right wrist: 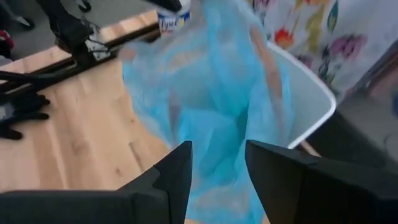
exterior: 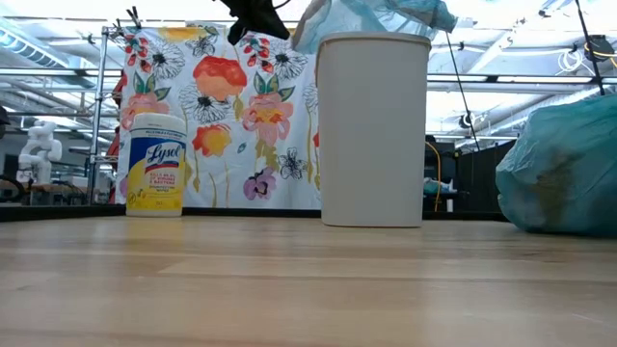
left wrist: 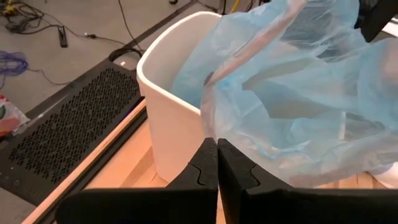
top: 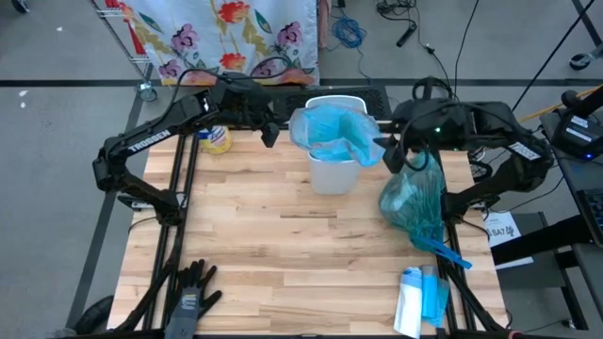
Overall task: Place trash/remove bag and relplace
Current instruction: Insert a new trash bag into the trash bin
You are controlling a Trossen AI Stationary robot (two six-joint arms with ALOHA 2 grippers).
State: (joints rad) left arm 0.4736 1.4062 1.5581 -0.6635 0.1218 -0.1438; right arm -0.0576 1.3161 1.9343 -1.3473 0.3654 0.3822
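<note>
The white bin [top: 335,141] is standing near the counter's [top: 283,245] far edge w/ a fresh light blue liner [top: 332,127] bunched loosely over its rim, not yet spread. The left hand [left wrist: 217,163] is sitting at the bin's left side, its 2 fingers pressed together just short of the liner's edge, holding nothing. The right hand [right wrist: 217,163] is hovering over the bin's right side w/ fingers parted and nothing gripped, liner visible between them; likely lining up for the liner's edge to stretch the mouth. The full teal bag [top: 413,202], presumably w/ the trash inside, is resting on the counter to the bin's right, out of the way. A wipes canister [top: 216,139] is standing left of the bin; black gloves [top: 191,292] and a liner pack [top: 421,297] are lying at the near edge.
</note>
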